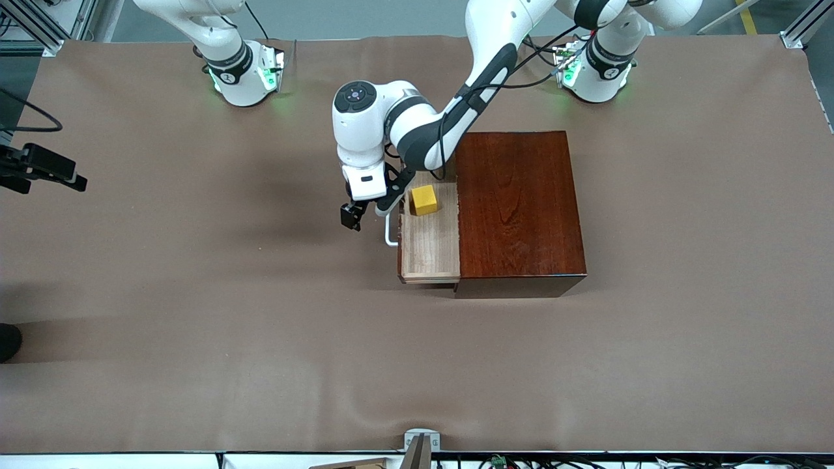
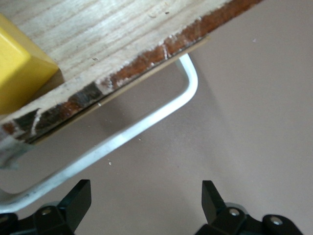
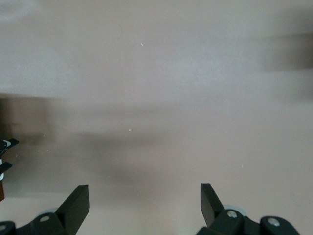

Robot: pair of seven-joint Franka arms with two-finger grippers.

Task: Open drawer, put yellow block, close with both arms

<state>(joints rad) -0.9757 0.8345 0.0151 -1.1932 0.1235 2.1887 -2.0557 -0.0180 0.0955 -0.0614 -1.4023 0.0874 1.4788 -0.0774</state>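
Yellow block (image 1: 424, 200) sits in the open drawer (image 1: 430, 251); left gripper (image 1: 367, 212) spread by its handle (image 1: 389, 233), right gripper (image 3: 144, 205) spread.

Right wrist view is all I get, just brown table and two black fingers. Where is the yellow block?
Observer: The yellow block sits in the open drawer, at the end farther from the front camera.
Operator: My right gripper is open over bare table. Is the other arm holding anything?
Observer: No. The left gripper is open and empty, just outside the drawer's white handle.
Operator: Which way does the drawer stick out?
Observer: It sticks out of the wooden box toward the right arm's end of the table.
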